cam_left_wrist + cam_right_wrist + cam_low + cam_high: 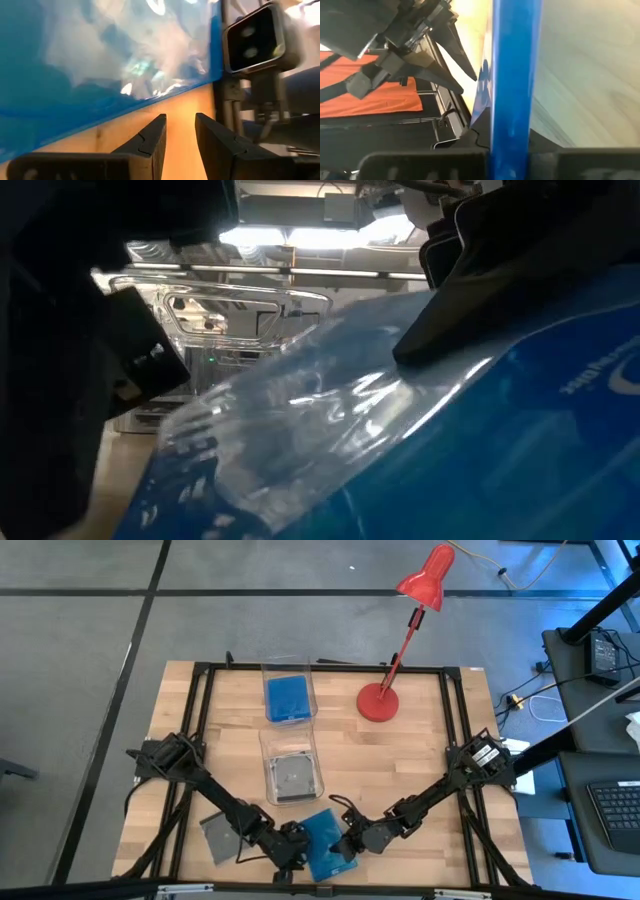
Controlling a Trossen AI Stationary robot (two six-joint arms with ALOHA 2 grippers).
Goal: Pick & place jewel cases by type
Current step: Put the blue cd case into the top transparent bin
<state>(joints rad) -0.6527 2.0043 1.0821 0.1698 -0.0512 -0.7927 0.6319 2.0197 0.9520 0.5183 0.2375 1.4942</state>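
- While both arms crowd the table's near edge, the flat square blue plastic jewel case (327,842) sits between them, tilted up.
- The right gripper (349,843) pinches its right edge, fingers pressed onto it.
- The left gripper (179,142), just left of it, has fingers slightly parted, holding nothing.
- The far clear bin (289,695) holding blue lies straight ahead.

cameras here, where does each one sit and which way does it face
High view: overhead, facing down on the table; both arms show.
Low view: table height, filled by the blue case.
Left wrist view: past the left gripper, its fingers apart beside the case.
Right wrist view: along the right gripper, shut on the case edge.
All four share the blue case.
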